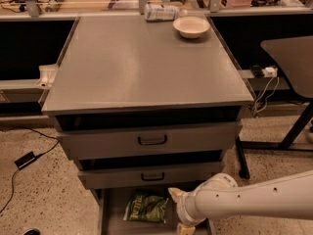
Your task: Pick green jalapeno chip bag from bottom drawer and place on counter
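Note:
The green jalapeno chip bag (145,207) lies flat in the open bottom drawer (111,214), left of its middle. My gripper (180,210) is at the end of the white arm (254,199), which comes in from the lower right. It is down at the drawer's right part, just right of the bag. I cannot tell whether it touches the bag. The counter (142,67) is the broad grey top of the cabinet above.
A white bowl (191,26) and a silvery wrapped package (161,11) sit at the counter's far edge. Two upper drawers with black handles (152,140) stand slightly open above the bottom drawer. A dark table (293,58) stands at the right. Cables lie on the floor at the left.

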You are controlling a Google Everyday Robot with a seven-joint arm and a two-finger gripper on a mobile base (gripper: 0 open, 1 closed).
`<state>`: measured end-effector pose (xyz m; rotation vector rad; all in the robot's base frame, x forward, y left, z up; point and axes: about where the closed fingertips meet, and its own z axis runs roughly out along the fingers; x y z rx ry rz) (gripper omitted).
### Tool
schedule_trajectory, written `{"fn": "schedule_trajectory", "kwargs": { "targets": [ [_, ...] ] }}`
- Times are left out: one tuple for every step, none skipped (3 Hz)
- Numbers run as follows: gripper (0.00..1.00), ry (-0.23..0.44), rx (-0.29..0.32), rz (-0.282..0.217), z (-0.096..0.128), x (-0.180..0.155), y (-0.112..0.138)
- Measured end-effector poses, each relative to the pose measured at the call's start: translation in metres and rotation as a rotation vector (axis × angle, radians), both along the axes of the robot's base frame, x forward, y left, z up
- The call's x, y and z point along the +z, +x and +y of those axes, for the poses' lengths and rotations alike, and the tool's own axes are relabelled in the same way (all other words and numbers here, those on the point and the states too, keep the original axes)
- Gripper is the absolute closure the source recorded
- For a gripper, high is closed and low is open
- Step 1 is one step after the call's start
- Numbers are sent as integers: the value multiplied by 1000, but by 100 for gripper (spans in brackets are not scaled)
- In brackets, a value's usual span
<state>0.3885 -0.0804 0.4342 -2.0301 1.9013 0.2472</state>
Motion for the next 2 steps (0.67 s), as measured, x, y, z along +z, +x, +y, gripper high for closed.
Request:
{"fn": "schedule_trajectory", "kwargs": {
  "targets": [
    [0, 112, 39, -92, 17, -55, 28],
    [0, 191, 20, -90, 29, -104, 32]
  ]
}}
